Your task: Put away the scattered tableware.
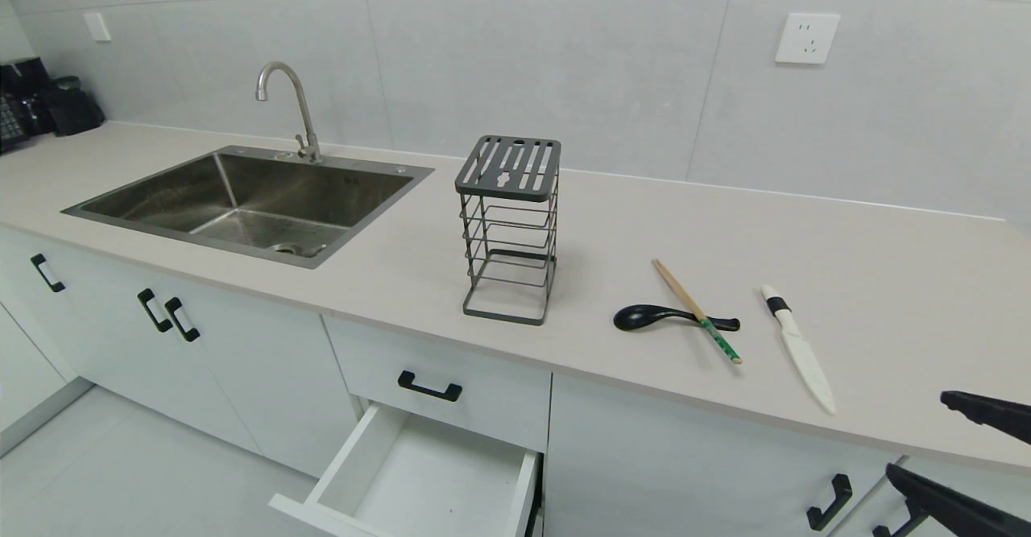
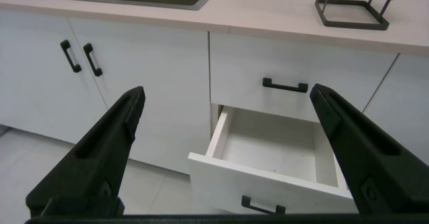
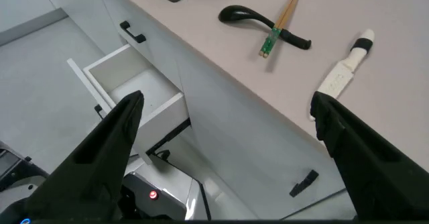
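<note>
On the pale countertop (image 1: 886, 279) lie a black spoon (image 1: 644, 316), a pair of wooden chopsticks (image 1: 697, 311) with green tips resting across the spoon's handle, and a white knife (image 1: 797, 348) with a black band. A dark wire utensil rack (image 1: 509, 231) stands left of them. My right gripper (image 1: 922, 436) is open, in front of the counter edge near the knife. In the right wrist view the spoon (image 3: 244, 15), chopsticks (image 3: 279, 24) and knife (image 3: 345, 70) lie beyond the right gripper (image 3: 228, 100). My left gripper (image 2: 228, 93) is open, facing the cabinets.
A white drawer (image 1: 419, 481) is pulled open below the rack, with nothing visible inside; it shows as the drawer (image 2: 275, 150) in the left wrist view. A steel sink (image 1: 250, 199) with a faucet (image 1: 294, 106) sits at the left. Black appliances (image 1: 40, 102) stand far left.
</note>
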Robot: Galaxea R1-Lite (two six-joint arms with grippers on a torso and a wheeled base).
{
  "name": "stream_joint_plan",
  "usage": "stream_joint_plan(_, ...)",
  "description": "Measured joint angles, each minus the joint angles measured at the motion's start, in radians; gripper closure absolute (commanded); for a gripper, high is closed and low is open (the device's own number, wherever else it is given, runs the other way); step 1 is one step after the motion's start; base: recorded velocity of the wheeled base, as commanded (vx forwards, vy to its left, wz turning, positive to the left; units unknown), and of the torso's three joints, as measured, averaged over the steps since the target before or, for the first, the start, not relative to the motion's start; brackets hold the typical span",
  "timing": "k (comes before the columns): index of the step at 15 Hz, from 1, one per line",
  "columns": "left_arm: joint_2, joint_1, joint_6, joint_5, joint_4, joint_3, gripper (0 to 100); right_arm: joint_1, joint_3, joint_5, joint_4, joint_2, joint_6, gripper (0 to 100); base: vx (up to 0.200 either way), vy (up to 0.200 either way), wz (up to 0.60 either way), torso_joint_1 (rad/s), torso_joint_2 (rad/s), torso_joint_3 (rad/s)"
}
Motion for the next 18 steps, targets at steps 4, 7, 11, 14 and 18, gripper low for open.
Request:
stream_joint_plan(4, 0.000, 0.000, 0.000, 0.000, 0.000, 0.000, 0, 0.004, -0.020, -0.002, -0.181, 0.240, -0.023, 0, 0.000, 0.000, 0.00, 0.000, 0.00, 0.000)
stream_joint_plan(7, 0.000, 0.000, 0.000, -0.001, 0.000, 0.000, 0, 0.005, -0.047, -0.004, -0.272, 0.391, -0.027, 0, 0.000, 0.000, 0.00, 0.000, 0.00, 0.000)
stream_joint_plan(11, 0.000, 0.000, 0.000, -0.001, 0.000, 0.000, 0, 0.010, -0.075, -0.012, -0.277, 0.504, -0.029, 0, 0.000, 0.000, 0.00, 0.000, 0.00, 0.000)
stream_joint_plan(14, 0.000, 0.000, 0.000, 0.000, 0.000, 0.000, 0, 0.013, -0.122, -0.033, -0.277, 0.570, -0.028, 0, 0.000, 0.000, 0.00, 0.000, 0.00, 0.000)
stream_joint_plan(18, 0.000, 0.000, 0.000, 0.000, 0.000, 0.000, 0, 0.027, -0.193, -0.074, -0.276, 0.672, -0.025, 0, 0.000, 0.000, 0.00, 0.000, 0.00, 0.000)
